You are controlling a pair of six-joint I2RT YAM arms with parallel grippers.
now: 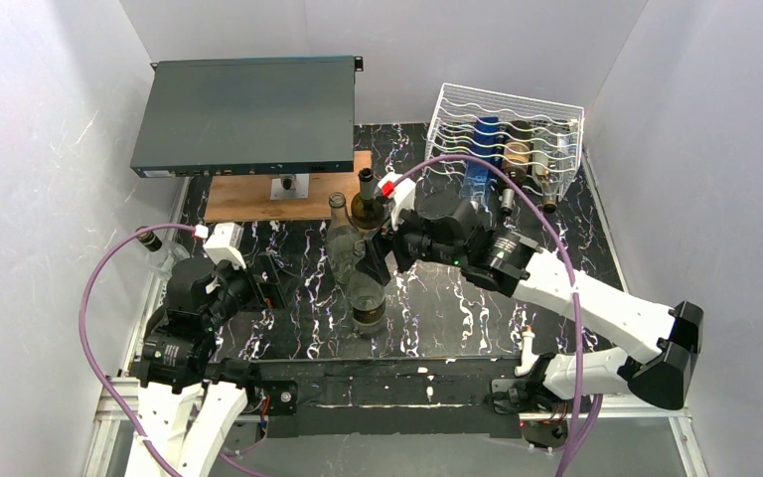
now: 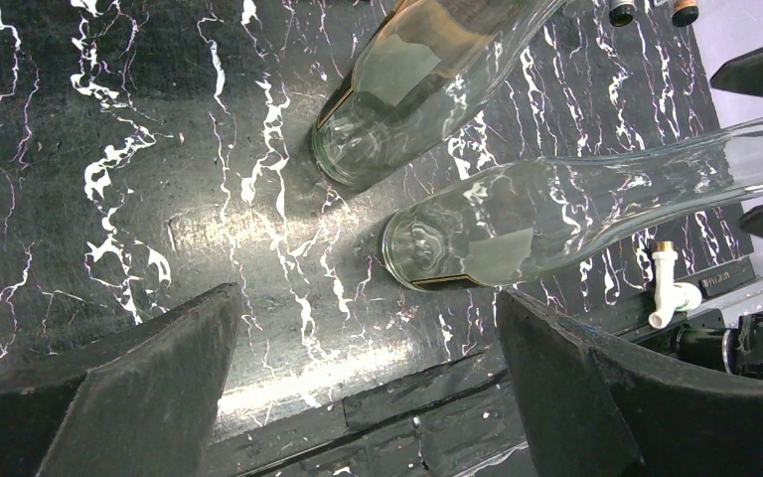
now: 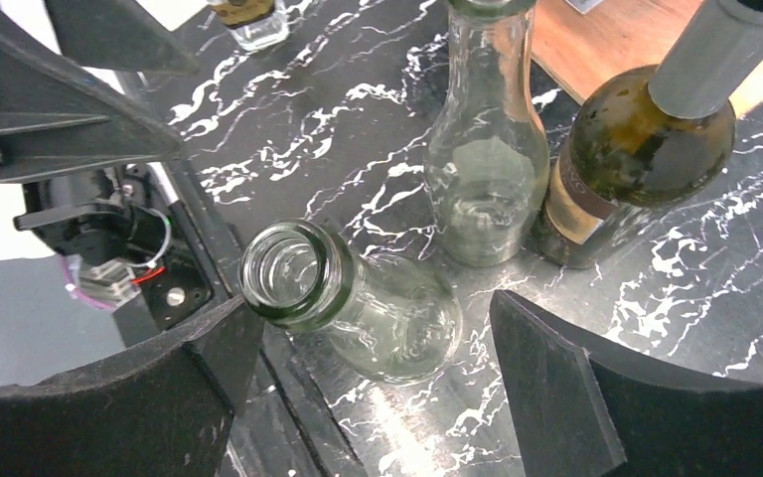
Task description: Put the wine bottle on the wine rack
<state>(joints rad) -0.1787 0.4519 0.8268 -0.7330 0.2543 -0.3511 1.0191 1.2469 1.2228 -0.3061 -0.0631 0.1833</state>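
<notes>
light: bright, even overhead light is washing the white walls [image 1: 50,199] | glare: a broad sheen is streaking the marbled tabletop [image 2: 288,238], clear glass wine bottles [image 2: 556,214] are glinting | focus: wrist views are bending lines at their edges, top view is reading sharp

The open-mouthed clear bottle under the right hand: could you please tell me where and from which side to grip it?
The clear bottle stands upright, narrowest at the neck, with the open right hand above it: probably grip the neck below the lip, from above.

White wine rack [image 1: 502,101], black table [image 1: 437,298] veined white, brown wine bottle [image 3: 646,159].
</notes>
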